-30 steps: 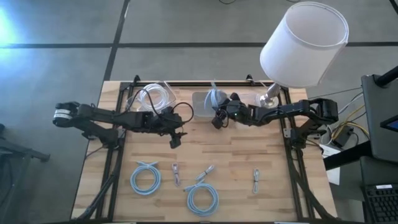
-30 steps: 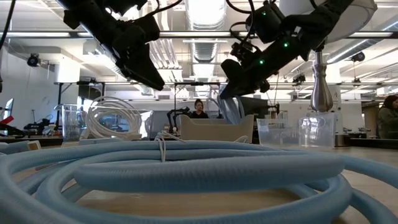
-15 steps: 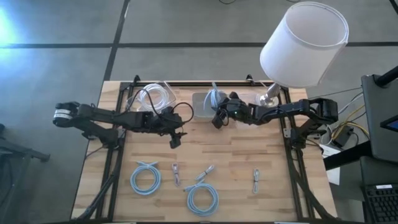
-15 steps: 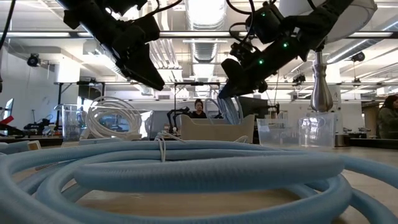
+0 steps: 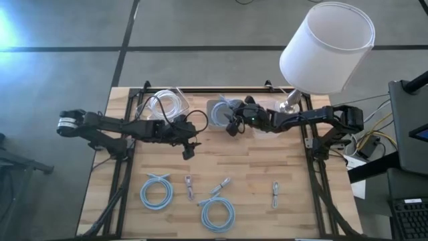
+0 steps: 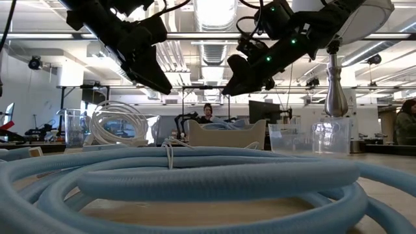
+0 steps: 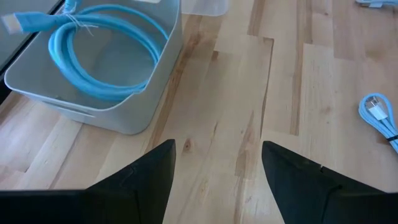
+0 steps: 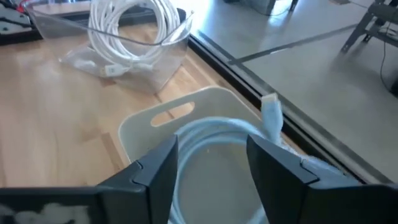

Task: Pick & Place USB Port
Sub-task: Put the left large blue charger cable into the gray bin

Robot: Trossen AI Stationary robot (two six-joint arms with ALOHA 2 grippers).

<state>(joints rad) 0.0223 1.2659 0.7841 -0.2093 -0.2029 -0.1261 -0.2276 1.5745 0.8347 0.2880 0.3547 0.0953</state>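
A light blue coiled USB cable [image 8: 219, 133] lies inside the grey-white bin [image 5: 210, 107] at the table's far middle; its connector end [image 8: 272, 116] sticks up over the bin's rim. My right gripper [image 8: 211, 167] hovers open just above this bin [image 6: 227, 134] and touches nothing. My left gripper [image 5: 188, 151] hangs open over bare wood left of the middle, above the table. Its wrist view shows the same bin [image 7: 134, 109] with the blue coil [image 7: 106, 62].
A clear bin with white cables [image 5: 167, 104] stands at the far left, and a lamp with a white shade [image 5: 328, 47] at the far right. Two blue coils [image 5: 156, 191] [image 5: 217, 214] and some short cables [image 5: 189, 186] [image 5: 275, 194] lie along the near side.
My right gripper has opened and let go of the blue cable, which hung upright from it over the bin. The cable has dropped and now lies coiled inside the bin. The gripper has risen a little and shifted slightly toward the table's left edge.
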